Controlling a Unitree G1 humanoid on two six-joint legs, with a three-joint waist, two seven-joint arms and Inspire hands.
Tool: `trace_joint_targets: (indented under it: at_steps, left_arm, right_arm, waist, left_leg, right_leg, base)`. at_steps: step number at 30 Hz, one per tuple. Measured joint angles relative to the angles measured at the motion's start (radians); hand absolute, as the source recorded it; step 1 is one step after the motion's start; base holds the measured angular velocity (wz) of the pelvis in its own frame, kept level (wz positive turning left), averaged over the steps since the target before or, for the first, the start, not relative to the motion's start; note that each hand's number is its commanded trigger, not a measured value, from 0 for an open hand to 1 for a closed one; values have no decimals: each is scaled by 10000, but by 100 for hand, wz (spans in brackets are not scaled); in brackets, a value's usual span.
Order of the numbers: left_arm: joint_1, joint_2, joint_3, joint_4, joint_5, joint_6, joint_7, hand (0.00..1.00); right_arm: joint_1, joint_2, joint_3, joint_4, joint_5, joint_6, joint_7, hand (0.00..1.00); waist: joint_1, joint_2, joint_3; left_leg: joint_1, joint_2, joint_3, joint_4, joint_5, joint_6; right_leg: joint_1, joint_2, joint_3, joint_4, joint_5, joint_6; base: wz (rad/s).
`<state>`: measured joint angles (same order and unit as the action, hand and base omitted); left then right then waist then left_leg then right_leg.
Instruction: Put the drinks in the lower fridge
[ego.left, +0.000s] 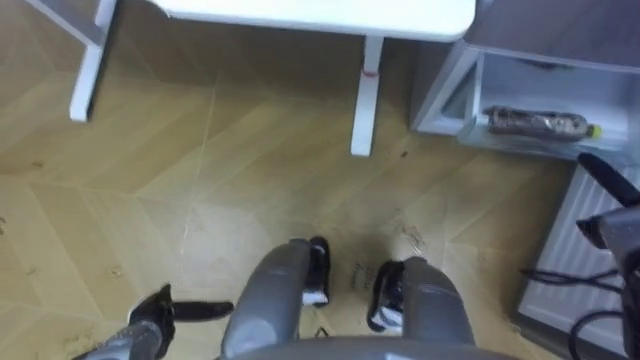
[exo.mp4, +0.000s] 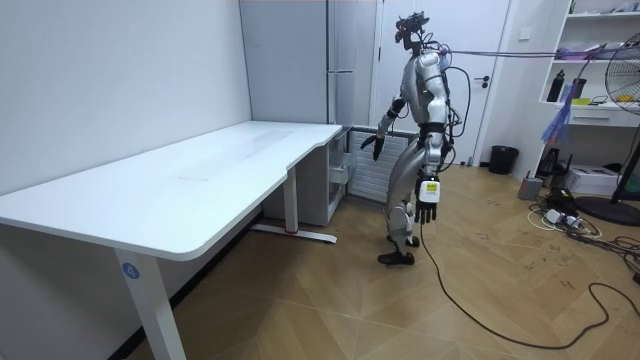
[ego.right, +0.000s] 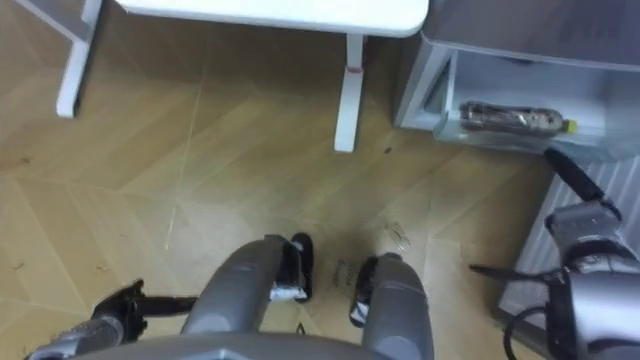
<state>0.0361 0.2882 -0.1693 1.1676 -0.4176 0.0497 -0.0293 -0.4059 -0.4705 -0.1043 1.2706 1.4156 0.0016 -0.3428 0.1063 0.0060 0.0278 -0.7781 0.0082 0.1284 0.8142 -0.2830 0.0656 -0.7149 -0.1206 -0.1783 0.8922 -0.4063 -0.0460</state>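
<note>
A drink bottle (ego.left: 535, 123) with a dark label and a yellow cap lies on its side in the open lower fridge compartment (ego.left: 450, 95), ahead on my right. My right hand (ego.left: 612, 222) hovers open in front of that compartment, a little below the bottle and apart from it, holding nothing. At my side hangs my left hand (ego.left: 160, 312), open and empty, low over the floor. In the room view I stand at the far end of the white table (exo.mp4: 200, 180), with the right hand (exo.mp4: 374, 143) raised toward the grey fridge (exo.mp4: 300, 60) and the left hand (exo.mp4: 428, 203) hanging.
The white table's legs (ego.left: 366, 95) stand on the wooden floor just left of the fridge. A white ribbed panel (ego.left: 568, 262) sits low on my right. Behind me in the room view are a fan (exo.mp4: 625, 80), a shelf, boxes and floor cables.
</note>
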Motion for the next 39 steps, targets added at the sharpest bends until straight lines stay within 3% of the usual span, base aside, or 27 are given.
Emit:
trace_joint_targets:
  at_steps: [5,11,17,23,31,35,39]
  left_arm:
    - [-63,11,-348,-10,188,100,143,0]
    - [-60,27,-507,-85,191,50,159,0]
    - [-60,73,-501,-282,170,20,180,0]
    - [-59,113,-411,-366,189,-52,176,0]
    - [80,140,-446,-479,161,-200,221,0]
    - [707,159,-390,-913,165,-537,408,0]
    - [902,304,-311,-909,162,-742,481,0]
  right_arm:
    - [-516,-1,-37,-252,724,-154,247,0]
    - [-1211,-78,-65,-951,1187,-496,650,0]
    - [-1868,-84,-51,-1066,1551,-557,1606,0]
    - [-2065,-71,-52,-1092,1580,-644,1645,0]
    - [-2358,-85,23,-1093,1754,-872,1436,0]
    - [-2620,-120,45,-1498,1746,-974,622,0]
    - [-2846,-343,278,-1879,1748,-979,80,0]
  waist:
    - [-3,-84,58]
    - [-137,-119,82]
    - [-180,-137,89]
    - [-142,-200,119]
    - [33,-240,125]
    - [47,-283,131]
    - [61,-440,172]
  left_leg:
    - [-1419,134,67,1274,-334,-20]
    - [-2793,114,28,2011,-360,-1]
    - [-3662,-53,-149,2426,-364,4]
    - [-3950,-69,-177,2409,-342,44]
    - [-3909,-38,39,1695,-71,131]
    - [-3775,-65,195,1163,164,157]
    - [-3653,-190,204,593,530,114]
  right_leg:
    - [-1439,-45,144,1336,-360,-71]
    - [-2849,-381,127,2312,-578,-174]
    - [-3571,-623,-106,2795,-744,-331]
    - [-3846,-686,-143,2775,-746,-331]
    - [-3986,-628,-26,2171,-435,-201]
    - [-4010,-631,88,1795,-223,-140]
    - [-3959,-814,-78,1498,-10,-322]
  base:
    - [-4]
    - [9]
    - [15]
    - [2]
    - [-6]
    - [-5]
    - [14]
